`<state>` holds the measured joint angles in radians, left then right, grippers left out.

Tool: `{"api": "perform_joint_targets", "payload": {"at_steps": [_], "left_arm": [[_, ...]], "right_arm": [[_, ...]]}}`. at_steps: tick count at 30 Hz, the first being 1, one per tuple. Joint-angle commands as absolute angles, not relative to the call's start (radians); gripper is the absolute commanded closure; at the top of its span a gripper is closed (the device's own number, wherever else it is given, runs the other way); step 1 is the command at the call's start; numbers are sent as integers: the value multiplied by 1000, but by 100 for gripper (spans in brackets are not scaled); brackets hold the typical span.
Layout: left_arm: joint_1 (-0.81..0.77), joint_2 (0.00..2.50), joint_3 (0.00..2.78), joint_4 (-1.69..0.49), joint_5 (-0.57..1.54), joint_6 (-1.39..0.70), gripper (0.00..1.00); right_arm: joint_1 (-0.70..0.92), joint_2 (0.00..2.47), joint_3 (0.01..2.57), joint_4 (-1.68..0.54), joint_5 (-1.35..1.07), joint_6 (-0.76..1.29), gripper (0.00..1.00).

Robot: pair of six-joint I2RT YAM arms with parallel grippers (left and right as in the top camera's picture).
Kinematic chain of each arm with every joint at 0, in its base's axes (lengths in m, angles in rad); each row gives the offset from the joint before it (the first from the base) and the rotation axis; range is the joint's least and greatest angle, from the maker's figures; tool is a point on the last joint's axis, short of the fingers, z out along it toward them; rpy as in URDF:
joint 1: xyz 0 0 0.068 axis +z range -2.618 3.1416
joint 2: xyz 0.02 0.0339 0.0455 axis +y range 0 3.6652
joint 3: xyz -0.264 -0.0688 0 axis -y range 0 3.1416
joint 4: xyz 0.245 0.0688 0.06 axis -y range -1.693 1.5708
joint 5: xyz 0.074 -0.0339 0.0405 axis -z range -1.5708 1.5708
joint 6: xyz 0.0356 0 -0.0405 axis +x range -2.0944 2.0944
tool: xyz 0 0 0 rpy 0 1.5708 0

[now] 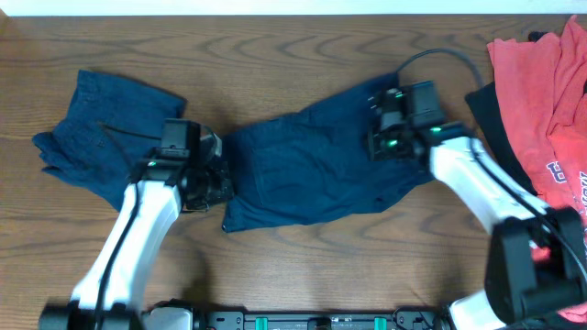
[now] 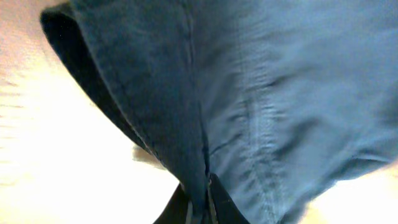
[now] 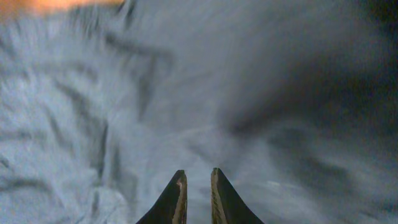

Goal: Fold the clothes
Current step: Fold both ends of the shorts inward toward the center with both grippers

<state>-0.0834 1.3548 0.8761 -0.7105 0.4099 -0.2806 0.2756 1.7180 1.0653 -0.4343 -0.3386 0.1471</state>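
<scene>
Between the two dark fingers (image 2: 188, 210) of my left gripper (image 2: 200, 198) a stitched seam edge of the dark navy blue cotton shorts (image 2: 261, 106) runs straight down into the pinch, so that claw is clamped on the cloth, with the fabric rising above it in a fold. From overhead, this gripper (image 1: 216, 181) sits at the left edge of those shorts (image 1: 303, 165), which lie spread and rumpled in the middle of the brown wood-grain table (image 1: 275, 41). My right gripper (image 3: 198, 177) has its two fingers (image 3: 174, 200) drawn almost together with only a thin sliver between; the wrist view is blurred, and I cannot tell whether any cloth is caught there. Wrinkled navy fabric (image 3: 93, 112) fills that whole view, and overhead the right gripper (image 1: 380, 144) is over the upper right part of the same middle shorts. I count two pairs of navy shorts: the second pair of crumpled navy blue shorts (image 1: 92, 137) lies at the left end of the table, apart from the first, with my left arm crossing its right edge. At the far right is a heap of coral-red printed T-shirts (image 1: 537, 82); I cannot count the shirts apart. One black garment (image 1: 489, 115) lies against the heap's left side, near my right arm.
</scene>
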Motion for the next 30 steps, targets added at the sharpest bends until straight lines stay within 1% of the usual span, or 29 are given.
{"api": "perform_joint_targets", "payload": {"at_steps": [1,4,8,11,15,19,21,24,27,30], "left_arm": [[-84,1239,919,-741,450,-286,94],[-84,1158,921,-748,506,-287,94],[-84,1086,949,-741,509,-290,94],[-84,1068,964,-716,509,-290,94],[-84,1066,964,-666,509,-316,94],[-84,1064,964,-585,510,-369,94],[-84,1063,964,-554,517,-397,94],[-84,1063,964,-547,516,-405,94],[-84,1065,964,-548,516,-401,94],[-84,1065,964,-548,516,-402,94]], "right_arm": [[369,1800,1065,-425,-441,127,88],[473,1879,1065,-398,-452,154,89],[614,1968,1065,-319,-482,230,91],[706,1999,1065,-228,-521,249,89],[788,1993,1066,-155,-477,298,89],[790,1972,1068,-163,-452,299,83],[766,1943,1068,-202,-394,295,81],[709,1877,1068,-270,-290,290,75],[627,1788,1068,-367,-178,290,74],[549,1731,1068,-485,-86,286,76]]}}
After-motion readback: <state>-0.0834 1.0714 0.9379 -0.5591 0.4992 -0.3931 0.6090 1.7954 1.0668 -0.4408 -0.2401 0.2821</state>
